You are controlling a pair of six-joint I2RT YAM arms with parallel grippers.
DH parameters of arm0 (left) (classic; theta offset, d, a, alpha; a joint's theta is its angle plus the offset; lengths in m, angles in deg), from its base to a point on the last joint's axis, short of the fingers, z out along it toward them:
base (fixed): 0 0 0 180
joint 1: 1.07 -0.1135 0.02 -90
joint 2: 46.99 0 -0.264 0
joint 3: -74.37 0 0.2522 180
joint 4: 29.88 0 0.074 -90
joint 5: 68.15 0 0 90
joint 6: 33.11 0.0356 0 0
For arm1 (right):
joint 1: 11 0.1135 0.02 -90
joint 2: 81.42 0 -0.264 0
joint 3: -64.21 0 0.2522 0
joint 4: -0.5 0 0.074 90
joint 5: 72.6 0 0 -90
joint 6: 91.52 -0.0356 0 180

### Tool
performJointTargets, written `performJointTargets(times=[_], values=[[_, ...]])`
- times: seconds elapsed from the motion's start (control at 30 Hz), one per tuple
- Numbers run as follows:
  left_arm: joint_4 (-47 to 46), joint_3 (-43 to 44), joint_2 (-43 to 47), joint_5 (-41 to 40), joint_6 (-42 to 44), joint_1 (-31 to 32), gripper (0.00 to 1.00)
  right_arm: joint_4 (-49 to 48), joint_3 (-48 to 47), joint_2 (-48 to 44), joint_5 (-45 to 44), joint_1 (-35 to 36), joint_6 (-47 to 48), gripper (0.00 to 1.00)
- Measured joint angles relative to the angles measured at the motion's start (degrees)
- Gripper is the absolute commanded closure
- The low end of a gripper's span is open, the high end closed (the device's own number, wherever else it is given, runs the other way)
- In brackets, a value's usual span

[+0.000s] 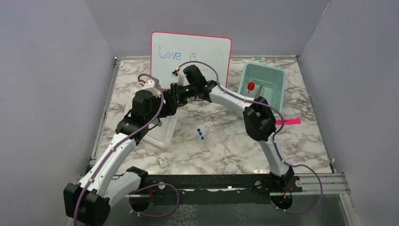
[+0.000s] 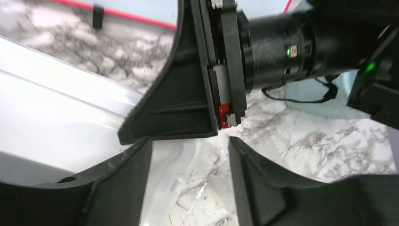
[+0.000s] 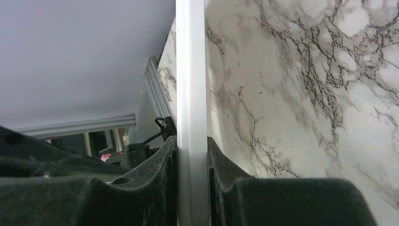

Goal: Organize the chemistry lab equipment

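A whitish tray is held up above the marble table under my left arm. My right gripper (image 1: 175, 90) reaches across to it and is shut on its thin pale edge (image 3: 191, 117). My left gripper (image 1: 170, 100) is open and empty right beside the right one. In the left wrist view its fingers (image 2: 123, 181) straddle the tray's whitish wall (image 2: 56, 117), with the right gripper's finger (image 2: 179, 103) just ahead. Three blue-capped tubes (image 1: 201, 134) lie loose at the table's middle. A small white item (image 1: 163, 161) lies near the front.
A teal bin (image 1: 278, 76) stands at the back right with a red item (image 1: 251, 86) inside. A pink marker (image 1: 288, 122) lies beside the right arm. The pink-framed whiteboard (image 1: 190, 44) leans on the back wall. Both arms crowd the table's back left.
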Motion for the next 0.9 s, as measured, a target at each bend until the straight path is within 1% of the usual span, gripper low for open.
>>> performJointTargets(times=[0.07,0.27,0.47,0.67,0.77,0.9], values=[[0.2,1.6,2.3,-0.8,-0.1,0.0,0.29,-0.4,1.4,-2.6,-0.7,0.0,0.9,0.99],[0.3,8.1,7.9,-3.2,-0.5,0.0,0.23,-2.1,2.9,-10.8,-3.3,-1.0,2.7,0.99],[1.1,14.8,8.5,-4.9,-1.1,0.0,0.20,-4.2,6.8,-20.1,-4.0,-4.3,2.6,1.00],[1.3,20.6,8.4,-4.8,-2.4,0.0,0.19,-5.3,12.6,-30.5,-6.6,-11.6,1.1,0.99],[0.8,23.1,7.3,-3.0,-3.0,0.0,0.18,-5.8,16.0,-36.0,-8.1,-16.7,-0.3,0.99],[-1.3,24.6,4.7,1.8,-3.5,0.0,0.18,-6.0,20.8,-43.4,-10.0,-25.3,-2.9,1.00]])
